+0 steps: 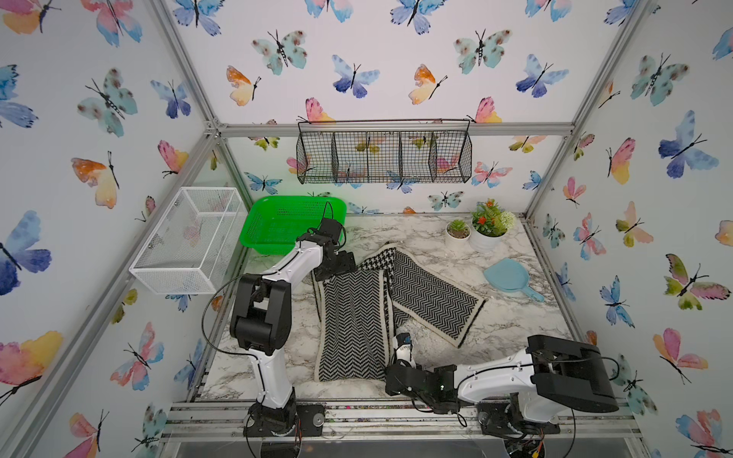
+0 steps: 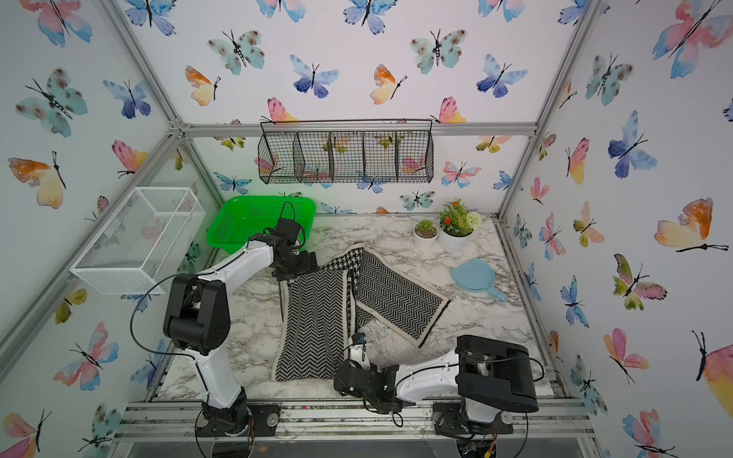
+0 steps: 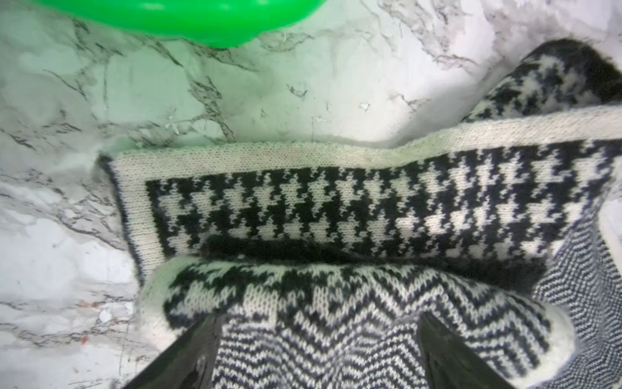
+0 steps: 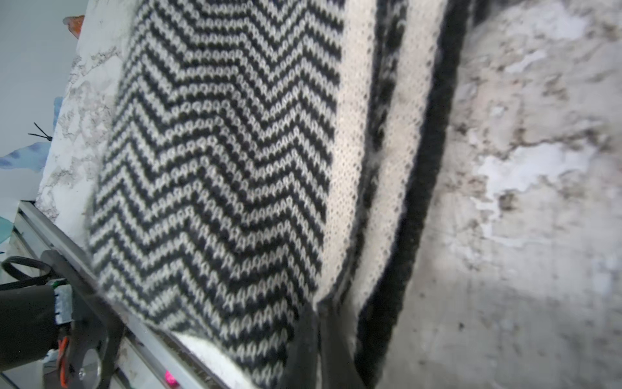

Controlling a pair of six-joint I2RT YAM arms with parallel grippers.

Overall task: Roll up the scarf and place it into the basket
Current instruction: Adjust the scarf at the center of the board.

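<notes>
Roll barely begun: scarf (image 1: 353,317) lay in a V on the table (image 1: 511,317), basket (image 1: 258,234) at the far-left corner. L gripper (image 3: 319,323) gaped astride the turned-over end; R gripper (image 4: 319,313) pinched scarf's side edge. Next: tight, even roll w/ both.

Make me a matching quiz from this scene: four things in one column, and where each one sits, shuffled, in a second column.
1 basket
2 scarf
3 black wire rack
4 light blue scoop

A hung on the back wall
B spread across the tabletop's middle
C back left corner of the tabletop
D near the tabletop's right edge

Pairs: 1-C, 2-B, 3-A, 4-D
</notes>
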